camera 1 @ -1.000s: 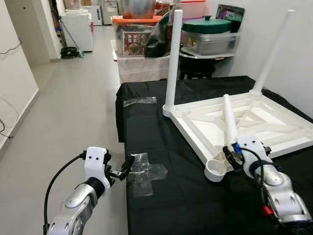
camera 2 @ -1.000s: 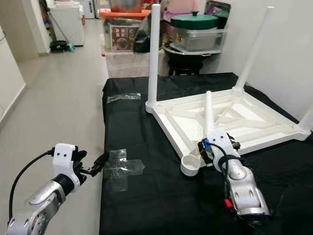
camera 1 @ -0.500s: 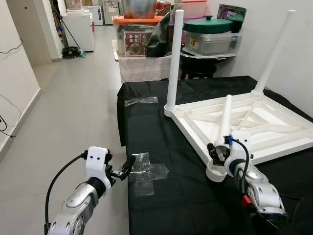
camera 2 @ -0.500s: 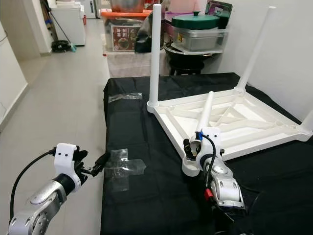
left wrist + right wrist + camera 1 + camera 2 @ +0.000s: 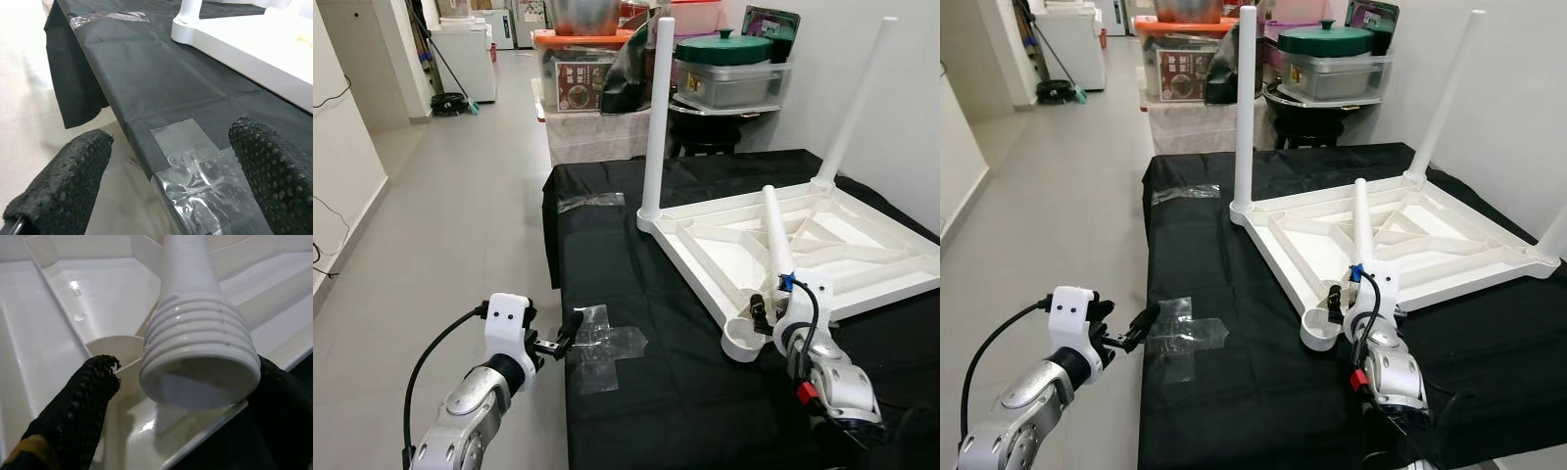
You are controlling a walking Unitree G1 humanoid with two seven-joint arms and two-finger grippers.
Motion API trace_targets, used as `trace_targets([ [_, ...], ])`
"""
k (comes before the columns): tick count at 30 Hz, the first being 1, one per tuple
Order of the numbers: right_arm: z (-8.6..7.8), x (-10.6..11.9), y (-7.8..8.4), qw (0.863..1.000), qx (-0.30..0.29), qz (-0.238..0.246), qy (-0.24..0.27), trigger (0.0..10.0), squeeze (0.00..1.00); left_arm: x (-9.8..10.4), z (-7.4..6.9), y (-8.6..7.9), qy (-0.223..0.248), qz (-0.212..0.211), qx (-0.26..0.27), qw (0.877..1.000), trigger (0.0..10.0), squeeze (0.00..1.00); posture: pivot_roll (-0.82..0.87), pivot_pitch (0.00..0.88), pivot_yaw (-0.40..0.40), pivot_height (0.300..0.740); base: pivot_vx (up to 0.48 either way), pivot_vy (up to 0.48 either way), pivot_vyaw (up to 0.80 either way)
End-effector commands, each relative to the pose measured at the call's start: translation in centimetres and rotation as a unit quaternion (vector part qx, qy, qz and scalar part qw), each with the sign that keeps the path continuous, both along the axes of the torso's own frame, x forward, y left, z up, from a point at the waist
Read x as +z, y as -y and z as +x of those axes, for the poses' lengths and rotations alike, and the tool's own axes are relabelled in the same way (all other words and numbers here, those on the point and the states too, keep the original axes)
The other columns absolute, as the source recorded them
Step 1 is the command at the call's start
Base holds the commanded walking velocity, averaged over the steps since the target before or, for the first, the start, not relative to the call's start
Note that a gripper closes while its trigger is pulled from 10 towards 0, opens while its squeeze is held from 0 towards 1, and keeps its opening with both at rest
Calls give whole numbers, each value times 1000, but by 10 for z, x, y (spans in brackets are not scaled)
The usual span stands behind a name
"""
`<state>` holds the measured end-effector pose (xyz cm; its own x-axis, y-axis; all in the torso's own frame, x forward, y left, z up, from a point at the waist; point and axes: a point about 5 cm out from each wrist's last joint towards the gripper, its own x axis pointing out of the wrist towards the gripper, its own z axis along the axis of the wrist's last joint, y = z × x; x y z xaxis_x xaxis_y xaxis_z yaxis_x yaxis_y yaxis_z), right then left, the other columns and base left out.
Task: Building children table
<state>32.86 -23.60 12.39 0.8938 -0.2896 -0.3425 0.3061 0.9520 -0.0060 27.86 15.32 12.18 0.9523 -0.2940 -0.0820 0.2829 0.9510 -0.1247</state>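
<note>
With three legs seen standing on the upturned table top (image 5: pixel 822 245), the right gripper's open fingers are around a loose leg (image 5: pixel 773 240) just above its empty corner socket (image 5: pixel 741 342), not yet screwed in, while the left gripper (image 5: pixel 563 338) hangs wide apart by the table edge

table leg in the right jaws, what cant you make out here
- Table leg, right wrist view: whether the right-hand finger of the right gripper touches it; the leg's threaded end hides any contact.
- Corner socket, left eye view: its inner threads are too small to see.
- Upturned tabletop, left eye view: its rightmost corner is cut off by the frame edge.
</note>
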Motion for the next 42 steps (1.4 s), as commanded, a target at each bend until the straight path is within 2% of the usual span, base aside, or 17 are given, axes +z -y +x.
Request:
trace_targets([
  [1,4,2,-10,1000,11,4,6,10000,0,-3,0,-2,-3,5,5,1000,10000,0,46,0,-35,740,0,0,0],
  [12,8,0,-10,1000,-9,9,2,10000,0,-4,-1,-3,-5,5,9,1000,10000,0,49,0,-43,740,0,0,0],
  [13,8,1,-9,1000,-19,11,9,2588,0,-5,-2,-2,-6,4,9,1000,10000,0,49,0,-41,740,0,0,0],
  [16,8,1,-9,1000,-19,11,9,2588,0,-5,-2,-2,-6,4,9,1000,10000,0,49,0,-41,740,0,0,0],
  [17,7,2,-9,999,-28,14,15,0,0,-5,-2,-2,-6,4,8,1000,10000,0,49,0,-40,740,0,0,0],
  [26,3,-2,-9,998,-48,22,16,0,0,-5,-2,-2,-8,5,7,1000,10000,0,49,0,-39,740,0,0,0],
  [29,4,5,-10,997,-48,39,42,0,0,-5,-2,-1,-8,4,6,1000,10000,0,43,0,-33,740,0,0,0],
  [30,8,24,-13,992,-28,66,107,0,0,-5,-1,-1,-7,3,5,1000,10000,0,40,0,-31,740,0,0,0],
  [31,11,37,-17,986,1,83,146,0,0,-4,0,-1,-6,-1,3,1000,10000,0,38,0,-29,740,0,0,0],
  [33,12,45,-20,981,22,93,170,0,0,-3,0,-1,-5,-3,2,1000,10000,0,38,0,-29,740,0,0,0],
  [35,12,67,-27,963,82,106,234,0,0,1,1,-1,2,-15,-5,1000,10000,0,38,0,-27,740,0,0,0],
  [36,11,74,-30,956,103,107,252,0,0,2,1,-1,5,-19,-9,1000,10000,0,38,0,-27,740,0,0,0],
  [37,11,74,-30,956,103,107,252,0,0,2,1,-1,5,-19,-9,1000,10000,0,38,0,-27,740,0,0,0],
  [39,9,87,-32,941,141,111,287,0,0,6,2,-1,8,-40,-12,999,10000,0,38,0,-26,740,0,0,0],
  [40,9,87,-32,941,141,111,287,0,0,6,2,-1,8,-40,-12,999,10000,0,38,0,-26,740,0,0,0],
  [41,7,94,-32,931,158,113,308,0,0,14,3,-3,14,-87,-13,996,10000,0,40,0,-28,740,0,0,0],
  [42,7,94,-32,931,158,113,308,0,0,14,3,-3,14,-87,-13,996,10000,0,40,0,-28,740,0,0,0],
])
